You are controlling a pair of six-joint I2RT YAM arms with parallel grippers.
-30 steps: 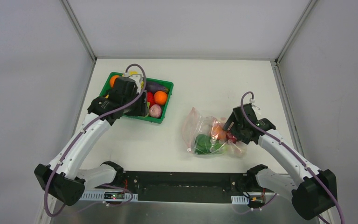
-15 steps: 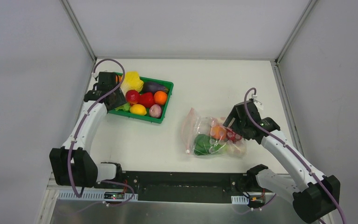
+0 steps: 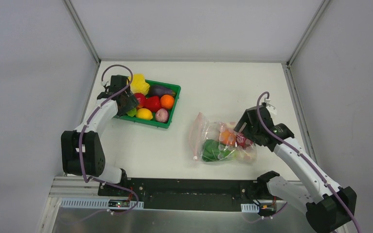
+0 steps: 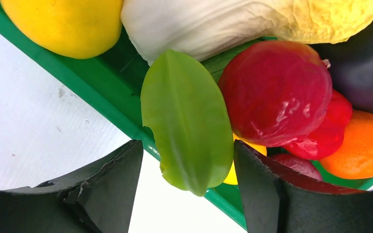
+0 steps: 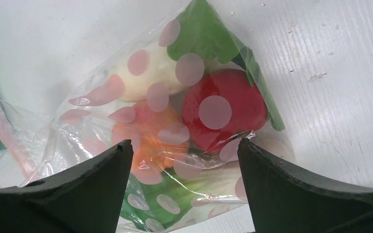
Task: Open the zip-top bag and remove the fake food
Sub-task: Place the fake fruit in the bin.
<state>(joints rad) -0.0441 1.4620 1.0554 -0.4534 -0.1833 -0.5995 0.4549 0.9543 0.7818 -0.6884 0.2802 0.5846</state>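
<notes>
A basket (image 3: 145,122) is set at the left rear of the table (image 3: 223,82), and produce (image 3: 153,103) is piled in it. The zip-top bag (image 3: 199,131) is laid well apart to its right, nearer the front, with the fake food (image 3: 227,138) enclosed in it.

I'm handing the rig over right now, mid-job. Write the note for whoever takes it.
Left gripper: at the green basket's near-left corner, with a green leaf between its fingers; grip cannot be told.
Right gripper: open, hovering above the zip-top bag on the table.
Done: several pieces of fake food lie in the basket.
Left: red, orange, white and green pieces are inside the bag.
</notes>
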